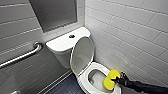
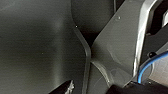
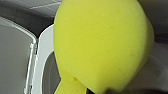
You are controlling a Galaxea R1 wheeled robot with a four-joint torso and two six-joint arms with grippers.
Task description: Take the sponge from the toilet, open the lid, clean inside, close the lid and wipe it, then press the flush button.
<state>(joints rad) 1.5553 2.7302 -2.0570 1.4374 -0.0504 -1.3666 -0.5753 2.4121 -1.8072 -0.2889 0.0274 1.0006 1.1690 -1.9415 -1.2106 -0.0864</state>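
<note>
The white toilet [image 1: 85, 75] stands against the tiled wall with its lid [image 1: 82, 55] raised upright against the tank. The dark flush button [image 1: 72, 36] sits in the middle of the tank top. My right gripper [image 1: 117, 80] reaches in from the lower right and is shut on the yellow sponge [image 1: 111, 79], which hangs over the right side of the seat ring at the bowl's opening. In the right wrist view the sponge [image 3: 102, 45] looms large, with the seat rim [image 3: 43, 57] and the raised lid [image 3: 15, 57] behind it.
A steel grab bar [image 1: 21, 57] runs along the left wall. White tiled wall [image 1: 135, 37] closes in tightly on the right of the toilet. Dark floor [image 1: 66, 87] lies in front of the bowl on the left. Dark robot parts and a blue cable [image 2: 147, 67] appear in the left wrist view.
</note>
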